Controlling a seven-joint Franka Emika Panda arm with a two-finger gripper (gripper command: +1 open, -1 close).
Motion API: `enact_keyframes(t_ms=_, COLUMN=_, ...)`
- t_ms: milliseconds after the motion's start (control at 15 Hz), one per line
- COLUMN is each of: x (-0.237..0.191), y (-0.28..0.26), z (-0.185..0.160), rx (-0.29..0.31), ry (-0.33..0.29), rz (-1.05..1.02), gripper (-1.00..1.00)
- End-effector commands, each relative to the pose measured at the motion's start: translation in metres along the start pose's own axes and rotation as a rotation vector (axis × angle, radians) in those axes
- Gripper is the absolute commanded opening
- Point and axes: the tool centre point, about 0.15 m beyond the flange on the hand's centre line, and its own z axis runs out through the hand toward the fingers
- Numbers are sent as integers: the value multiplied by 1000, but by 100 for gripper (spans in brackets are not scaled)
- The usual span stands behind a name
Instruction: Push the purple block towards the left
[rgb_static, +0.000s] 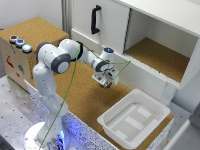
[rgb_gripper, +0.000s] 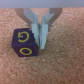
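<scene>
The purple block (rgb_gripper: 23, 43) is a dark purple cube with yellow markings on its faces, lying on the cork tabletop. In the wrist view my gripper (rgb_gripper: 39, 44) is down at table level, right against one side of the block. Its two fingers (rgb_gripper: 34, 30) stand close together with nothing between them. In the exterior view my gripper (rgb_static: 105, 81) hangs low over the cork surface in front of the white cabinet. The block itself cannot be made out there under the hand.
A white plastic bin (rgb_static: 134, 117) stands on the table at the exterior view's right. A white cabinet (rgb_static: 150, 40) with an open shelf and a black door handle (rgb_static: 94, 19) is behind the gripper. A wooden box with buttons (rgb_static: 20, 50) is at the exterior view's left.
</scene>
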Motion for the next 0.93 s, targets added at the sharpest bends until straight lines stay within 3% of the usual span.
enact_keyframes(t_ms=0, x=11, y=-29, z=0, rx=6, ry=-100, rz=-5, gripper=-100)
enact_keyframes(t_ms=267, x=6, y=-54, z=-3, rx=39, ry=-132, rz=-26, gripper=-100)
enact_keyframes(t_ms=667, x=17, y=-94, z=-11, rx=87, ry=-104, rz=-87, gripper=-100)
enact_keyframes(t_ms=800, x=19, y=-102, z=-12, rx=133, ry=-121, rz=-72, gripper=-100)
enact_keyframes(t_ms=867, x=19, y=-106, z=-12, rx=187, ry=-137, rz=-42, gripper=-100)
